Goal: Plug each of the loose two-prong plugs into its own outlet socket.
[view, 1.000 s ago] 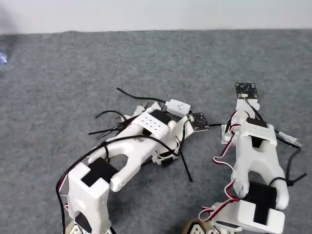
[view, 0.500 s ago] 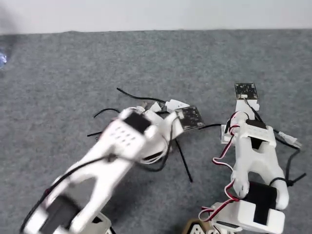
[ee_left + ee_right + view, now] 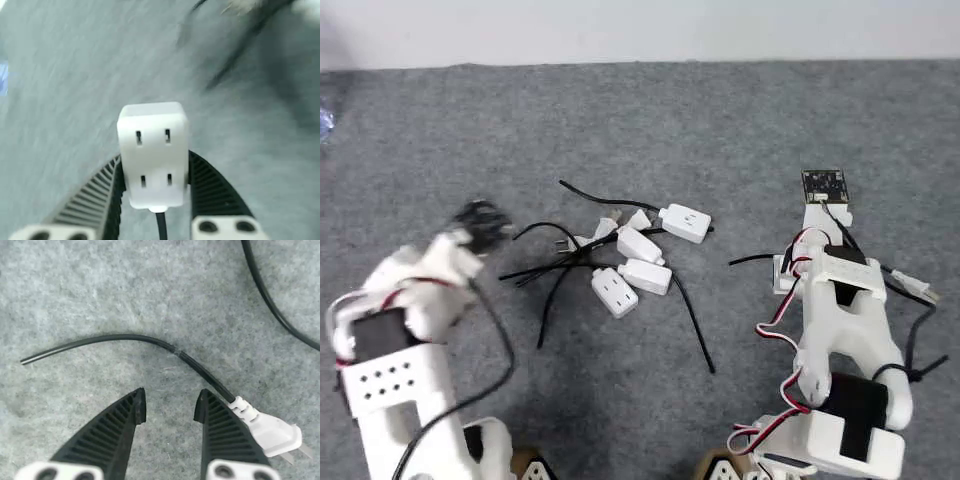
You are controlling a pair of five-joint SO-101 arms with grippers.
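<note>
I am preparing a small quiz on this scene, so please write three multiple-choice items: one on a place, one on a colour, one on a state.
1. Where is the two-prong plug? A plugged in; B on the carpet beside the right gripper; C on an arm.
2. Colour of its cord? A black; B red; C white.
3. The left gripper is: A open, empty; B shut on a cord; C shut on the outlet socket.
Key: 1 B, it lies loose by one finger; 2 A, the cord is black along its length; 3 C, its fingers press the socket's sides.
</note>
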